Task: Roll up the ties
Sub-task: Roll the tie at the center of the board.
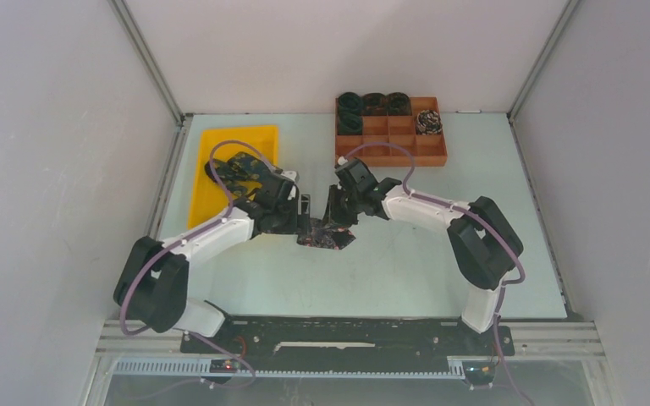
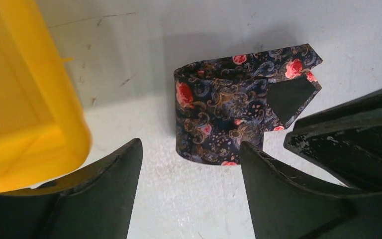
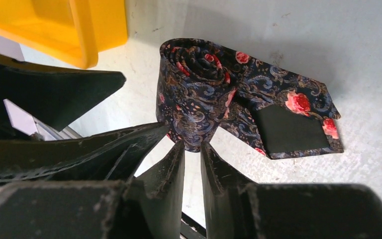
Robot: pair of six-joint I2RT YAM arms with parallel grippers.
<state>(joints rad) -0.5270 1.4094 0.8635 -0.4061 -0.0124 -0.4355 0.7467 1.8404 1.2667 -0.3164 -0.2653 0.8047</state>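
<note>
The tie (image 3: 204,94), dark with red roses and pale scrolls, sits near the middle of the table (image 1: 406,271). It is partly rolled: a tight coil stands on edge, and the pointed tail lies flat beside it with its black lining showing.

The spiral of the coil shows only in the right wrist view. The left wrist view sees the coil from the side as a curved band, and from above it is just a dark patch between the two arms.

The right claw (image 3: 193,149) is nearly closed, its tips clear of the coil. The left claw (image 2: 191,147) stands wide. The tie is just beyond its tips and closer to the finger on the right of that view; whether that finger touches the cloth I cannot tell.

Only the top view shows the rest. A yellow bin (image 1: 203,199) at the far left corner holds loose ties (image 1: 241,169). An orange tray (image 1: 389,161) at the far edge, right of centre, holds five rolled ties (image 1: 374,103) in its compartments, four dark and one pale-specked. The wrist views catch only a corner of the bin.
</note>
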